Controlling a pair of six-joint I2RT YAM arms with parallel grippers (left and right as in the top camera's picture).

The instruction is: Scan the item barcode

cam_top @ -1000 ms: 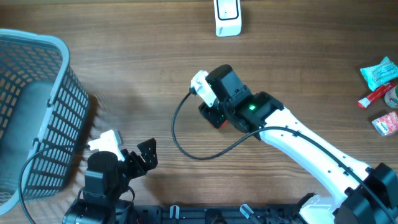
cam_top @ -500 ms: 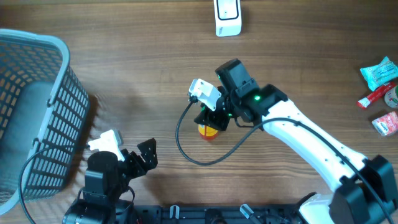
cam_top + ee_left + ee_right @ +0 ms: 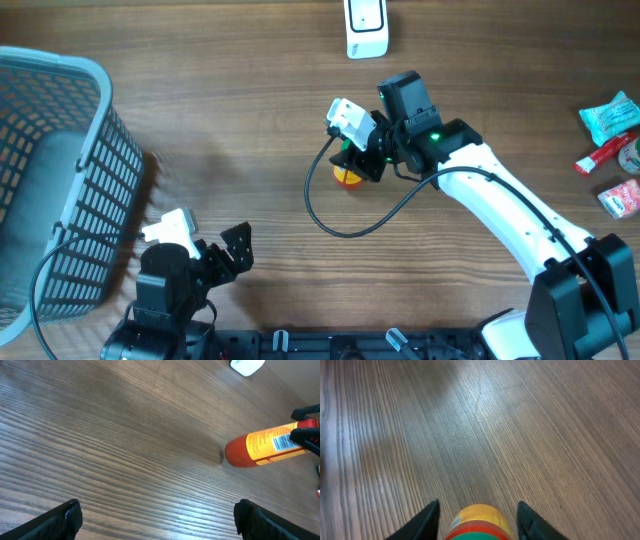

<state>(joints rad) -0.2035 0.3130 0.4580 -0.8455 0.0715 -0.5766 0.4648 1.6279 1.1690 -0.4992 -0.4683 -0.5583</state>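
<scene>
Bottle [image 3: 265, 450] between right gripper [image 3: 478, 505] fingers, I cannot tell if clamped; slack hold risks topple, barcode missing scanner [image 3: 366, 27]; left gripper [image 3: 157, 517] agape

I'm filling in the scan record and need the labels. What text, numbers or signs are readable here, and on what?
Orange bottle, yellow label: barcode and fine print, too small to read.
Packets at the right edge: print too small to read.
White device: no legible marking.
</scene>
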